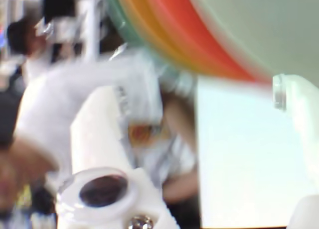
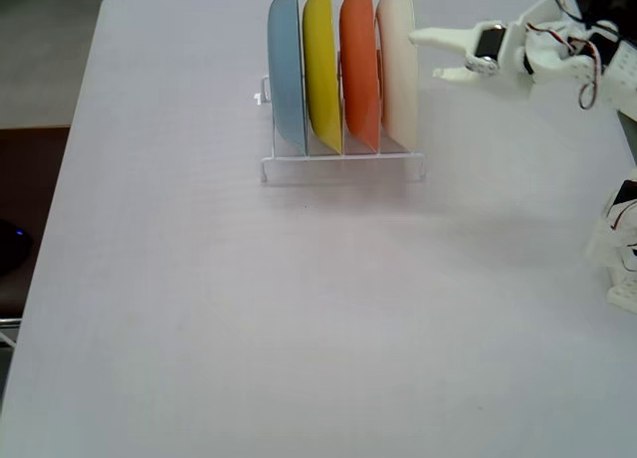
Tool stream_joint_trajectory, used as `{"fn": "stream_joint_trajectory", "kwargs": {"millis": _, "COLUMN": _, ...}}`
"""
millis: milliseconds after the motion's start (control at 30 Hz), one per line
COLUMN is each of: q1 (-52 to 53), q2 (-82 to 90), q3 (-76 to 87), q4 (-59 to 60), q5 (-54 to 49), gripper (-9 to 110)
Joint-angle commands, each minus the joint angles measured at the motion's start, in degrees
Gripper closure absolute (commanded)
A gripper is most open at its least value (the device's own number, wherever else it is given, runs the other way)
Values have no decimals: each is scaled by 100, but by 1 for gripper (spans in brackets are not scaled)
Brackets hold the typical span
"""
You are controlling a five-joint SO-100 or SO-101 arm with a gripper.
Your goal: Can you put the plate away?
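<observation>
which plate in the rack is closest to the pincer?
The cream-white plate, rightmost in the rack in the fixed view, beside the orange plate. The open pincer sits just to its right.
</observation>
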Motion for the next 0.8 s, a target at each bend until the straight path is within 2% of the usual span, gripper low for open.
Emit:
{"fn": "stream_joint_trajectory", "kwargs": {"millis": 0, "q1": -589, "q2": 773, "q3": 211, "q4": 255, "q5": 457, "gripper": 59}}
{"fn": "stream_joint_trajectory", "kwargs": {"millis": 133, "q1": -1547, "q2": 1389, "q3": 861, "q4": 554, "q5": 1318, "gripper": 60}}
{"fn": "stream_joint_trajectory", "kwargs": {"millis": 300, "q1": -2303, "q2": 2285, "q3": 2065, "q4": 44, "q5": 1846, "gripper": 74}}
{"fn": "stream_joint_trajectory", "kwargs": {"millis": 533, "q1": -2435, "q2": 3375, "q3": 3454, "q4": -290, "q5": 2241, "gripper": 97}}
{"fn": "stream_joint_trajectory", "kwargs": {"millis": 633, "q1": -2399, "q2": 3832, "q3": 3946, "q4": -378, "q5": 2259, "gripper": 102}}
{"fn": "stream_joint_trajectory", "kwargs": {"millis": 767, "q1": -2303, "q2": 4324, "q3": 4526, "q4": -378, "q5": 2294, "gripper": 102}}
